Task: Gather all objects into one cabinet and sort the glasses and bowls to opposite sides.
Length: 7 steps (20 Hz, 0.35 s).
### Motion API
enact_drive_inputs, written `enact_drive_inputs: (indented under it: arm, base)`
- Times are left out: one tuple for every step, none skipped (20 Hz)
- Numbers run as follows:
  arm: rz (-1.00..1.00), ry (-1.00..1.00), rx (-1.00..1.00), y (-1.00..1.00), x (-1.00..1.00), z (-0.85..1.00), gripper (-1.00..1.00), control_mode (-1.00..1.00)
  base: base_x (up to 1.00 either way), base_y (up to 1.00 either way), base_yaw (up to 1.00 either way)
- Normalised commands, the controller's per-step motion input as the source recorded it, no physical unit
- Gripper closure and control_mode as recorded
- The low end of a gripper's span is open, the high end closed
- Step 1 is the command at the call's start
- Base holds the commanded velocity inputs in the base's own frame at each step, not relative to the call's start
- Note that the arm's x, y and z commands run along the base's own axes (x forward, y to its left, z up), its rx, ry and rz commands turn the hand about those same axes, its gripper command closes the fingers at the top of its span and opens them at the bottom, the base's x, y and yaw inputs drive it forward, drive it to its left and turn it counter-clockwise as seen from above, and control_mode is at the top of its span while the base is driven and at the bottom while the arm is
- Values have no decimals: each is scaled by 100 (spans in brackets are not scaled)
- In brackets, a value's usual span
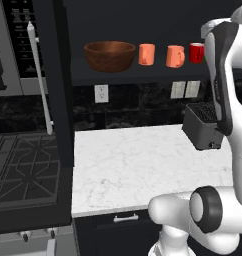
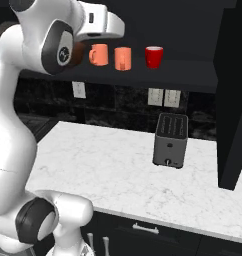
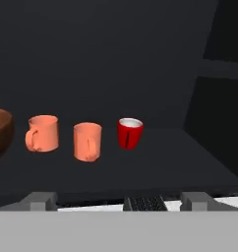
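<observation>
Cabinet shelf, matte charcoal-black [image 3: 155, 162] — all four items sit on it in one row: wide glossy dark-brown wooden bowl [image 1: 110, 55] at the left end, then pale salmon-orange cup [image 1: 146, 54], orange handled mug [image 1: 175, 56], red mug with white inside [image 1: 196, 52] toward the right. Bowl one side, cups the other, so I judge the sort essentially done. My two-finger gripper [image 3: 118, 199] is spread wide, holding nothing, facing the shelf. No readable writing or brand on anything, grey toaster [image 2: 170, 140] included.
</observation>
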Motion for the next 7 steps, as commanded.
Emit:
enact_drive_inputs:
  arm:
    - [1,-7,5,6,-100,99,-100,-100]
    - [0,-7,8,0,-100,100,-100,-100]
    - [0,-6,8,0,-100,100,-100,-100]
    - [0,-5,10,0,-100,100,-100,-100]
    - [0,-5,11,0,-100,100,-100,-100]
    - [0,-4,12,0,-100,100,-100,-100]
    - [0,-3,13,0,-100,100,-100,-100]
  base:
    - [0,0,0]
    - [0,0,0]
    - [0,0,0]
    - [0,0,0]
    - [0,0,0]
    - [0,0,0]
    - [0,0,0]
